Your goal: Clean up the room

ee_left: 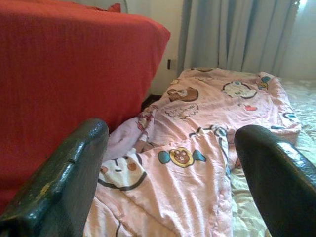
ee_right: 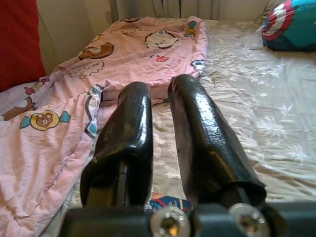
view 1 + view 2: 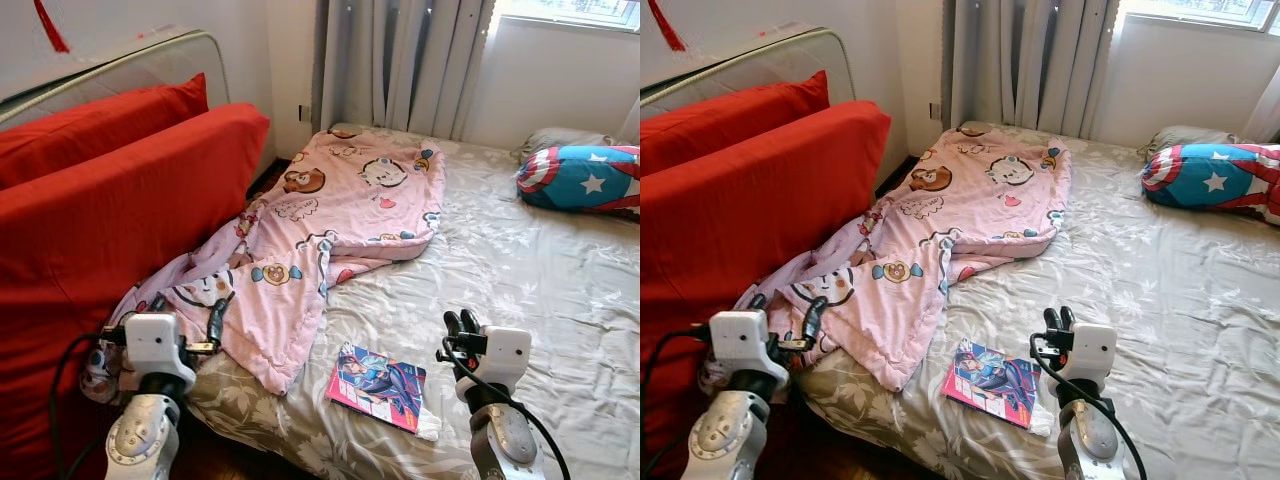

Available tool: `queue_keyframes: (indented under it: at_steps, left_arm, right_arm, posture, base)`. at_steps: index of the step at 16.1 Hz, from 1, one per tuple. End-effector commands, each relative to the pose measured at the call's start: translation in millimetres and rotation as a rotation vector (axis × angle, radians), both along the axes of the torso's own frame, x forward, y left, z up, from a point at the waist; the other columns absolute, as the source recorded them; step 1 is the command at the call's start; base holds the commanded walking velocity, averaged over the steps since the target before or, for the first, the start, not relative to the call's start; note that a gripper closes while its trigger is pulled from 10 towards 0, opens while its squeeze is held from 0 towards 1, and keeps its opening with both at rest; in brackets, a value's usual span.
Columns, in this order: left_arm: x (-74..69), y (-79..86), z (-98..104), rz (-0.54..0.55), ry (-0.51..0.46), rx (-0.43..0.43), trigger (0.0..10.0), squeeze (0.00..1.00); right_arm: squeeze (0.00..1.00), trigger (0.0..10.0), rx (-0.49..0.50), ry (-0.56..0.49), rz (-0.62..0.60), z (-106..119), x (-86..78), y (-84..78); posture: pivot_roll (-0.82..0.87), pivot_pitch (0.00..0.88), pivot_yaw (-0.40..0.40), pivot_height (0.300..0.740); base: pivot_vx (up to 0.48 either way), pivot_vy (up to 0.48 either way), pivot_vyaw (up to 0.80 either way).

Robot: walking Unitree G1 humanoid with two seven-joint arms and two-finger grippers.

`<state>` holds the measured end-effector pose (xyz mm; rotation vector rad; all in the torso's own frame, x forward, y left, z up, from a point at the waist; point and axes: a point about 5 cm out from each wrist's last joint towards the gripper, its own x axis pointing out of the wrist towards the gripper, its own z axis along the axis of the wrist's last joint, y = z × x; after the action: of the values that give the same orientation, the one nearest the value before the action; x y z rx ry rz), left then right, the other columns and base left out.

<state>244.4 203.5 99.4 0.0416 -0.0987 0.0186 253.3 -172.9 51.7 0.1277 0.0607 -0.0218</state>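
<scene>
Bed (image 3: 520,290): covered with a wrinkled grey sheet with a leaf pattern, running from the near edge back to the curtains (image 3: 405,65) under the window.
Blanket (image 3: 330,215): pink with cartoon bears, rumpled along the left side of the bed, its near end spilling off the edge beside the red cushions.
Red cushions (image 3: 110,210): two big ones leaning upright against the wall, on the robot's left, touching the blanket's lower end.
Magazine (image 3: 378,385): lying flat on the sheet close to the bed's near edge, between the two arms and just right of the blanket's hanging corner.
Pillow (image 3: 580,178): blue, red and white with stars, at the far right of the bed, well apart from the blanket.
Left gripper (image 3: 190,315): held over the blanket's near end, fingers (image 1: 74,182) spread wide with nothing between them.
Right gripper (image 3: 461,328): hovering over bare sheet just right of the magazine, fingers (image 2: 200,133) drawn close together, empty.
</scene>
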Motion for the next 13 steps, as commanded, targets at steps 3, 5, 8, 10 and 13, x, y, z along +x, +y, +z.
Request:
queue_keyframes:
  at_steps: [3, 5, 8, 10, 13]
  left_arm:
    - [0.3, -5.1, -2.0, -0.018, 0.019, -0.001, 10.0, 0.00]
    - [0.9, -4.8, -2.0, -0.018, 0.018, -0.003, 10.0, 0.00]
    - [1.1, -3.8, -2.0, -0.017, 0.019, -0.001, 10.0, 0.00]
    - [1.3, -2.9, -2.0, -0.015, 0.020, 0.002, 10.0, 0.00]
    - [1.5, -2.4, -2.3, -0.014, 0.022, 0.005, 10.0, 0.00]
  right_arm:
    - [0.00, 10.0, -0.006, 0.015, 0.003, -1.4, 0.0, 1.6]
    - [0.00, 10.0, -0.015, 0.029, 0.025, -2.2, 0.8, 6.3]
    - [0.00, 10.0, -0.006, 0.030, 0.029, -3.2, 0.9, 7.3]
    - [0.00, 10.0, -0.006, 0.005, 0.012, -0.7, 0.9, 5.5]
    - [0.08, 10.0, 0.002, 0.011, 0.013, -1.6, 0.2, 5.0]
  posture:
    - [0.07, 0.000, -0.020, 0.740]
    - [0.07, 0.000, -0.019, 0.732]
    - [0.07, 0.000, -0.018, 0.692]
    - [0.07, 0.000, -0.018, 0.692]
    - [0.07, 0.000, -0.016, 0.692]
  base:
    - [0.000, 0.000, 0.00]
    - [0.000, 0.000, 0.00]
    - [0.000, 0.000, 0.00]
    - [0.000, 0.000, 0.00]
    - [0.000, 0.000, 0.00]
